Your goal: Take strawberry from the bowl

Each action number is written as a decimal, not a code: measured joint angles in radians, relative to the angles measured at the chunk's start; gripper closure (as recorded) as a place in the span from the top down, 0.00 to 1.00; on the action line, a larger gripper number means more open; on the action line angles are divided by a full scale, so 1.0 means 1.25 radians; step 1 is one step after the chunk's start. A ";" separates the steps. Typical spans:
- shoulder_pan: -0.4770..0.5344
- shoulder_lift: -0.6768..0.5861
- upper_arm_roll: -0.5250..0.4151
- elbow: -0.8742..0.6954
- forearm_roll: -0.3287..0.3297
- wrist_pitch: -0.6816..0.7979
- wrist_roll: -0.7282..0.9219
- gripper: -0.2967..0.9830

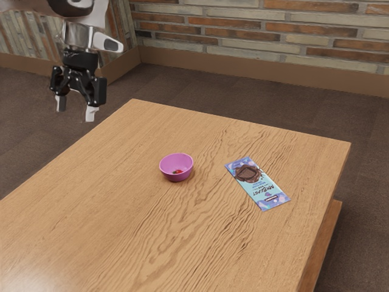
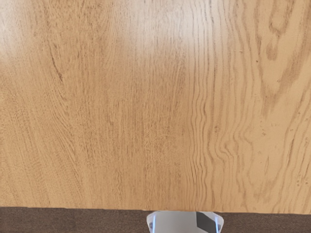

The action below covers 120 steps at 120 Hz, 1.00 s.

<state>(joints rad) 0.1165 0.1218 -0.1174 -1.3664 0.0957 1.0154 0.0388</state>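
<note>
High at the exterior view's upper left, my gripper (image 1: 75, 114) hangs open, its two fingers pointing down and well apart, with nothing between them. The pink bowl (image 1: 176, 163) stands upright near the middle of the table, lower than the gripper and some way off toward the exterior view's right. A small red strawberry (image 1: 179, 171) lies at the bottom of the bowl, partly hidden by its near wall.
A blue and purple chocolate bar wrapper (image 1: 258, 183) lies flat on the wooden table (image 1: 121, 201), apart from the bowl on the exterior view's right. In the wrist view the table (image 2: 146, 107) and its edge appear, with dark floor (image 2: 73, 221) beyond.
</note>
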 joint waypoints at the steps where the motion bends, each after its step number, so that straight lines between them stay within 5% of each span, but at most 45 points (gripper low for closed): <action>1: 0.000 0.000 0.000 -0.003 0.001 0.017 0.001 0.77; 36: 0.017 0.004 -0.020 -0.010 0.002 0.333 0.030 0.77; 50: -0.038 0.093 -0.060 0.018 0.047 0.422 0.054 0.74; 80: -0.027 0.308 -0.061 0.013 0.130 0.618 0.094 0.54; 120: -0.025 0.336 -0.060 -0.093 0.081 0.786 0.128 0.38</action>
<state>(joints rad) 0.0858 0.5418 -0.1920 -1.4821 0.1965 1.9980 0.1992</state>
